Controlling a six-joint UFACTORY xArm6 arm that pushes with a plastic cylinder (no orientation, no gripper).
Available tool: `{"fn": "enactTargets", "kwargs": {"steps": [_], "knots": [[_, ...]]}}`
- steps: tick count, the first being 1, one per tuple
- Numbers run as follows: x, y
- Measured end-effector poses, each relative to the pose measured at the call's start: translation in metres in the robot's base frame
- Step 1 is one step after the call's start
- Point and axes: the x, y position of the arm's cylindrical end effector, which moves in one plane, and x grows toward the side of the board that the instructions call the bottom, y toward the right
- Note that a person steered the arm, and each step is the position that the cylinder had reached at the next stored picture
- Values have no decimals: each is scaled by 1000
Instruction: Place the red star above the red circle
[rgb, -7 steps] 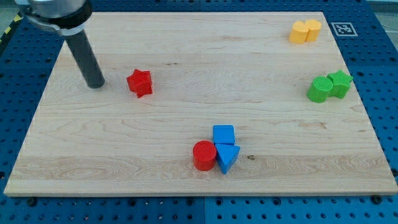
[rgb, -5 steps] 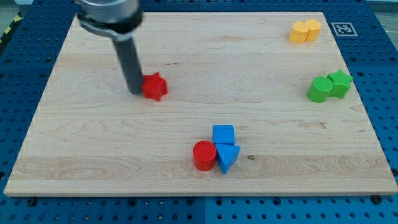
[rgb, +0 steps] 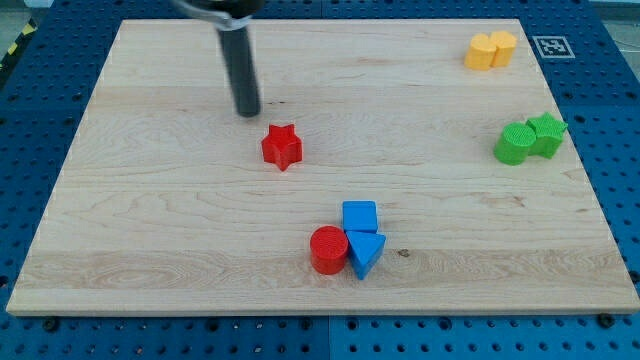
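The red star (rgb: 282, 147) lies on the wooden board (rgb: 150, 230), left of the middle. The red circle (rgb: 327, 250) stands lower down, near the view's bottom, touching a blue cube (rgb: 360, 216) and a blue triangle (rgb: 366, 253) on its right. My tip (rgb: 247, 111) rests on the board up and to the left of the red star, a short gap apart from it.
Two yellow blocks (rgb: 490, 49) sit together at the top right. A green circle (rgb: 514, 144) and a green star (rgb: 547, 133) sit together at the right edge. A marker tag (rgb: 552, 45) lies off the board's top right corner.
My tip swept right, met the red star and pushed it right and slightly down. The tip has now moved up the board and off the star.
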Motion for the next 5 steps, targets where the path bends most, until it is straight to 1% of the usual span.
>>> {"fn": "enactTargets", "kwargs": {"steps": [1,2,3,4,5], "knots": [[54,31],[125,39],[142,38],[121,4],[120,-59]]}}
